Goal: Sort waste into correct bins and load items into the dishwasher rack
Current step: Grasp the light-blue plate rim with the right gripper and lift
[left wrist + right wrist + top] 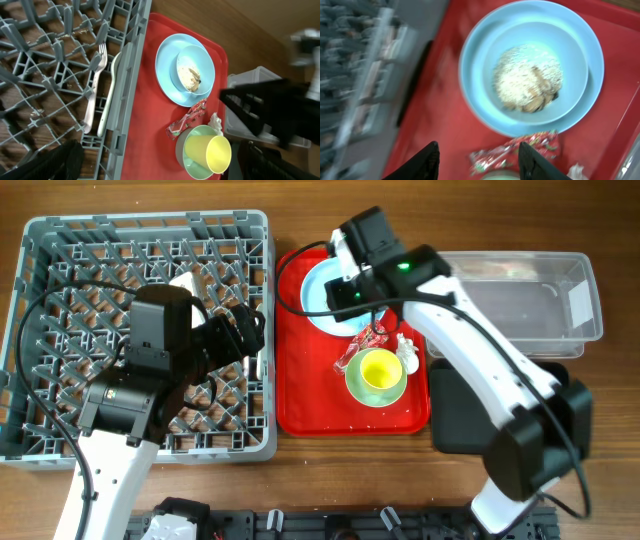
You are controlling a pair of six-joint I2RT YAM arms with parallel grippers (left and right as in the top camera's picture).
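A: Dishwasher rack (50, 225), nine o'clock on the counter (620, 430), holds fork (95, 80) and knife (112, 90); left end effector (160, 160) wide, empty.
B: Plate (167, 75), rice (525, 75), wrapper (187, 120), cup (212, 152) unsorted; right end effector (479, 150) half open, empty; tub (590, 290) three o'clock.

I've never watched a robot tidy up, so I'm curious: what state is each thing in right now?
Right pincer: open, empty, above the red tray.
Fork: lying in the rack.
Knife: lying in the rack beside the fork.
Plate: on the tray, bowl on it.
Bowl: holds rice scraps.
Yellow cup: empty, sitting in second bowl.
Wrapper: crinkled, on tray.
Tissue: crumpled, on tray.
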